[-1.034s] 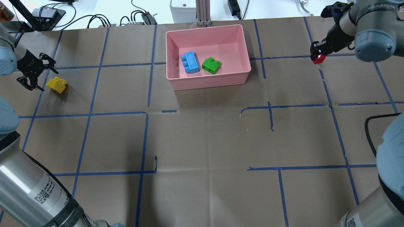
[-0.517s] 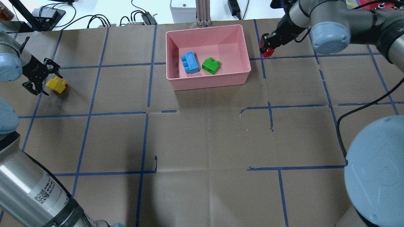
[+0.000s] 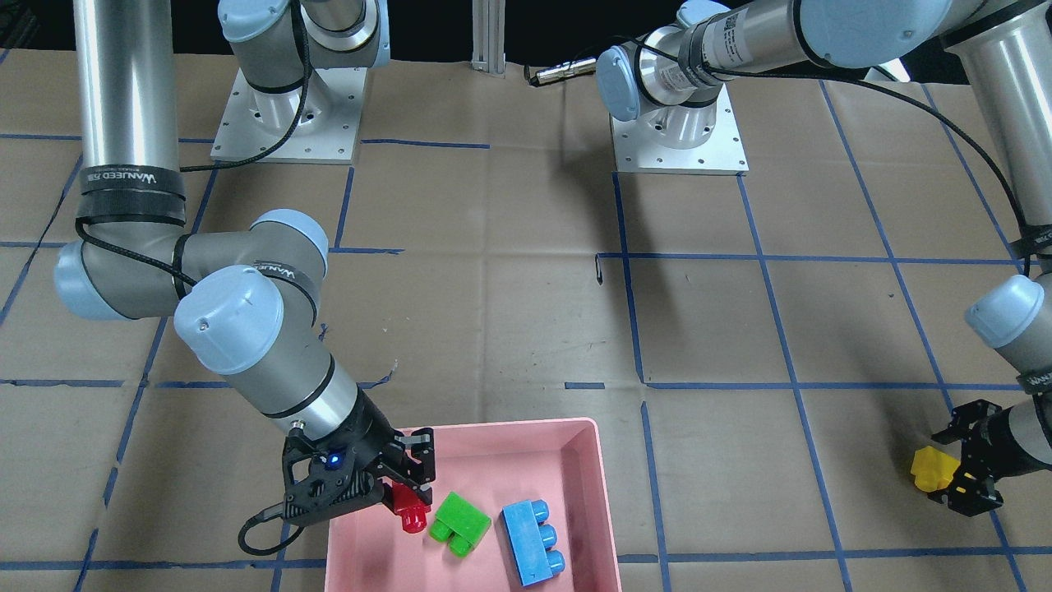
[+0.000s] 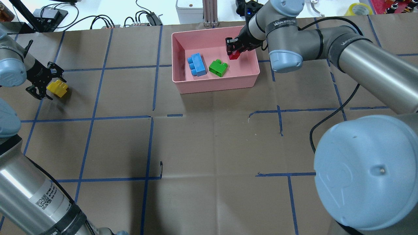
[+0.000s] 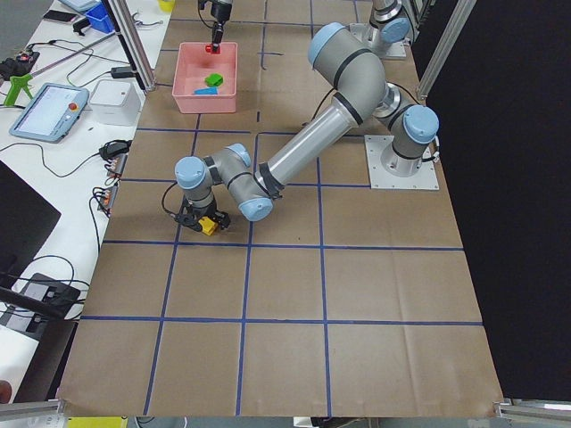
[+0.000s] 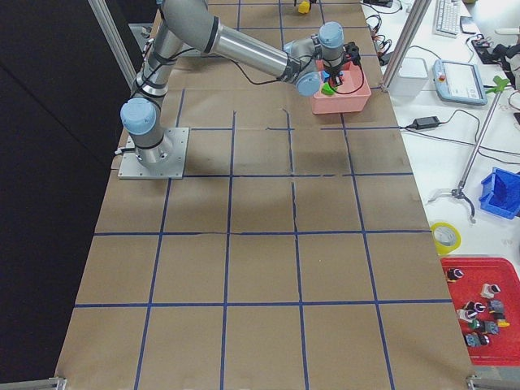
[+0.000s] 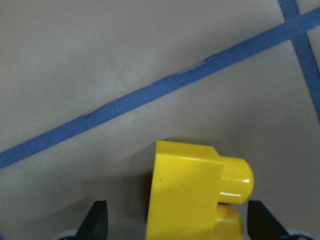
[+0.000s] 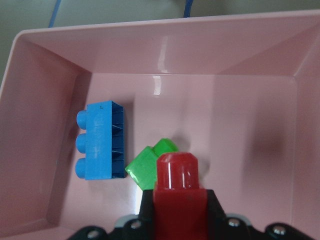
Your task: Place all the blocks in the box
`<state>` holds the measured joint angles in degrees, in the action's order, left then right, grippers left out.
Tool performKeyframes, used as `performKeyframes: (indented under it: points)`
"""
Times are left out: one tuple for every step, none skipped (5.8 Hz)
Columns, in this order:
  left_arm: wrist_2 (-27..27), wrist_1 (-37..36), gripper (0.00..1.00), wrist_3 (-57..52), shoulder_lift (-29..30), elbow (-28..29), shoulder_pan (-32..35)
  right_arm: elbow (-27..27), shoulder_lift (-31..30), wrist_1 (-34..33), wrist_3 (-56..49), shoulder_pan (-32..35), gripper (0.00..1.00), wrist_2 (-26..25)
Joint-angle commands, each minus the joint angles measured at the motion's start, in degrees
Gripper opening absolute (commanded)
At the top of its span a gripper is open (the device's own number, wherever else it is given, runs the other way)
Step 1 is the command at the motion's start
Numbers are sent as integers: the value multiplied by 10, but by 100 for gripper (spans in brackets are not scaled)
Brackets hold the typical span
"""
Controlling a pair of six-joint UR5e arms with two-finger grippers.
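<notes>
The pink box (image 4: 215, 85) stands at the table's far middle. A blue block (image 4: 196, 64) and a green block (image 4: 218, 68) lie inside it. My right gripper (image 4: 233, 52) is shut on the red block (image 4: 233, 56) and holds it over the box's right part, above the floor next to the green block; the right wrist view shows the red block (image 8: 180, 185) studs forward over the green one (image 8: 147, 167). My left gripper (image 4: 54, 87) is open and low at the far left, its fingers either side of the yellow block (image 4: 58, 88), which lies on the paper (image 7: 192, 195).
Brown paper with a blue tape grid covers the table. An aluminium post (image 4: 209, 13), a grey unit and cables stand just beyond the box's far edge. My right arm's elbow (image 4: 365, 169) looms large over the table's near right.
My right arm has swung left with the red block, from the far right of the table to over the box. My left gripper has moved in around the yellow block.
</notes>
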<state>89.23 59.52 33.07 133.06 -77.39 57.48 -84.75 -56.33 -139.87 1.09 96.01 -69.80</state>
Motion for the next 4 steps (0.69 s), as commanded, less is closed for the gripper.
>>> performKeyframes:
  points:
    - [0, -3, 92, -1, 1, 0, 0, -1, 0, 4, 25, 8, 100, -3]
    - [-12, -2, 74, -6, 1, 1, 0, 0, -8, 28, 25, 6, 100, -4]
    - [-25, 2, 47, -8, -2, 7, -1, 17, -25, 160, 25, 0, 100, -10]
    - [-26, 7, 27, -10, -5, 10, -2, 40, -28, 276, 25, -15, 100, -12]
